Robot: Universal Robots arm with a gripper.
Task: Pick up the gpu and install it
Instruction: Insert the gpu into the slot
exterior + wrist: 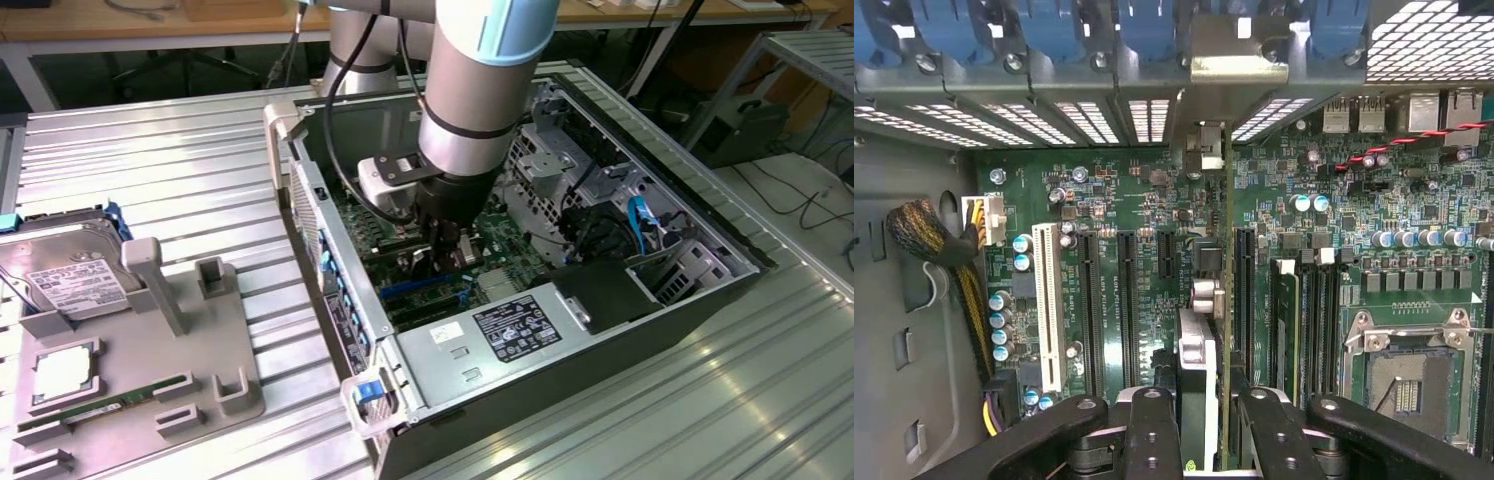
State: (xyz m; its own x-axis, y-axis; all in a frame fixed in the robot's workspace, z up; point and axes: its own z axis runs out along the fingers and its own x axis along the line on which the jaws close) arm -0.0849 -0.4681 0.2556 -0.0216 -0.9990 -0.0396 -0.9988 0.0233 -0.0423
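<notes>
The gpu shows edge-on in the wrist view, running from between my fingers toward the case's rear wall. Its pale metal bracket lies against the row of rear slot openings. My gripper is shut on the card, one finger on each face. The card stands on edge over the green motherboard, in line with the long black expansion slots. I cannot tell whether it sits in a slot. In the exterior view the gripper reaches down into the open computer case, with the gpu below it.
A white slot, the installed memory sticks and the bare processor socket flank the card. A sleeved cable bundle runs along the case floor. The power supply fills the near corner. A hard drive and green RAM stick rest on the grey holder.
</notes>
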